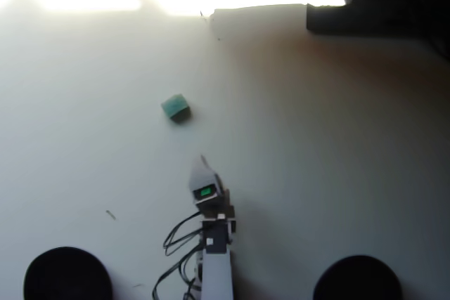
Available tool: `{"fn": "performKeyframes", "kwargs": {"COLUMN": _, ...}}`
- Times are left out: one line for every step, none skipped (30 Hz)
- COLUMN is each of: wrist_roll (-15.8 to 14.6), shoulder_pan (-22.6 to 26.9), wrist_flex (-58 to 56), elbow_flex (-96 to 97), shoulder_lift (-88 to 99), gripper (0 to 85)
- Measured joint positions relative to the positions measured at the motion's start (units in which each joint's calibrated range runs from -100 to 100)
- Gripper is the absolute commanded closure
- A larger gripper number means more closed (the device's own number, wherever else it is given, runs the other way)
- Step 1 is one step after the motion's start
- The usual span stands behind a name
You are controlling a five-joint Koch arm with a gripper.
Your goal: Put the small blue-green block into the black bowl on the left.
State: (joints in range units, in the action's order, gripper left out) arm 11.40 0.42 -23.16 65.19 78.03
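Observation:
The small blue-green block lies alone on the white table, left of centre in the overhead view. My gripper points up the picture toward it, its tip a short way below and to the right of the block, not touching. Only one pointed tip shows, so I cannot tell whether the jaws are open. A green light glows on the gripper body. The black bowl on the left sits at the bottom left edge, partly cut off.
A second black bowl sits at the bottom right edge. Dark equipment lines the top right. Strong glare washes out the top left. Black cables loop beside the arm's base.

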Motion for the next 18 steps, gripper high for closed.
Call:
{"fn": "performKeyframes", "kwargs": {"wrist_roll": 0.0, "shoulder_pan": 0.7, "wrist_flex": -3.5, "elbow_flex": -2.3, "shoulder_lift": 0.0, "gripper": 38.2}}
{"fn": "performKeyframes", "kwargs": {"wrist_roll": 0.0, "shoulder_pan": 1.4, "wrist_flex": -6.3, "elbow_flex": -4.6, "shoulder_lift": -0.1, "gripper": 38.3}}
{"fn": "performKeyframes", "kwargs": {"wrist_roll": 0.1, "shoulder_pan": 1.9, "wrist_flex": -8.7, "elbow_flex": -7.1, "shoulder_lift": -0.9, "gripper": 38.3}}
{"fn": "performKeyframes", "kwargs": {"wrist_roll": 0.2, "shoulder_pan": 2.5, "wrist_flex": -10.8, "elbow_flex": -9.1, "shoulder_lift": -2.0, "gripper": 38.3}}
{"fn": "performKeyframes", "kwargs": {"wrist_roll": 0.3, "shoulder_pan": 3.3, "wrist_flex": -12.8, "elbow_flex": -11.4, "shoulder_lift": -3.2, "gripper": 38.2}}
{"fn": "performKeyframes", "kwargs": {"wrist_roll": 0.5, "shoulder_pan": 3.9, "wrist_flex": -15.1, "elbow_flex": -13.4, "shoulder_lift": -5.1, "gripper": 38.2}}
{"fn": "performKeyframes", "kwargs": {"wrist_roll": 0.6, "shoulder_pan": 4.5, "wrist_flex": -17.2, "elbow_flex": -15.7, "shoulder_lift": -7.1, "gripper": 38.3}}
{"fn": "performKeyframes", "kwargs": {"wrist_roll": 0.6, "shoulder_pan": 5.1, "wrist_flex": -19.3, "elbow_flex": -18.4, "shoulder_lift": -9.7, "gripper": 38.3}}
{"fn": "performKeyframes", "kwargs": {"wrist_roll": 0.7, "shoulder_pan": 5.7, "wrist_flex": -20.9, "elbow_flex": -21.0, "shoulder_lift": -12.8, "gripper": 38.4}}
{"fn": "performKeyframes", "kwargs": {"wrist_roll": 0.7, "shoulder_pan": 6.1, "wrist_flex": -22.3, "elbow_flex": -23.6, "shoulder_lift": -15.7, "gripper": 38.4}}
{"fn": "performKeyframes", "kwargs": {"wrist_roll": 0.8, "shoulder_pan": 6.4, "wrist_flex": -24.0, "elbow_flex": -26.8, "shoulder_lift": -18.8, "gripper": 38.4}}
{"fn": "performKeyframes", "kwargs": {"wrist_roll": 0.8, "shoulder_pan": 6.7, "wrist_flex": -25.3, "elbow_flex": -30.0, "shoulder_lift": -22.2, "gripper": 38.6}}
{"fn": "performKeyframes", "kwargs": {"wrist_roll": 0.8, "shoulder_pan": 7.0, "wrist_flex": -26.2, "elbow_flex": -33.1, "shoulder_lift": -25.9, "gripper": 38.6}}
{"fn": "performKeyframes", "kwargs": {"wrist_roll": 0.9, "shoulder_pan": 7.2, "wrist_flex": -26.9, "elbow_flex": -36.5, "shoulder_lift": -29.9, "gripper": 38.6}}
{"fn": "performKeyframes", "kwargs": {"wrist_roll": 1.1, "shoulder_pan": 7.4, "wrist_flex": -27.3, "elbow_flex": -39.8, "shoulder_lift": -34.0, "gripper": 38.6}}
{"fn": "performKeyframes", "kwargs": {"wrist_roll": 1.2, "shoulder_pan": 7.5, "wrist_flex": -27.9, "elbow_flex": -43.5, "shoulder_lift": -38.5, "gripper": 38.6}}
{"fn": "performKeyframes", "kwargs": {"wrist_roll": 1.2, "shoulder_pan": 7.6, "wrist_flex": -28.9, "elbow_flex": -48.6, "shoulder_lift": -43.4, "gripper": 38.6}}
{"fn": "performKeyframes", "kwargs": {"wrist_roll": 1.3, "shoulder_pan": 7.7, "wrist_flex": -29.9, "elbow_flex": -53.7, "shoulder_lift": -48.9, "gripper": 38.4}}
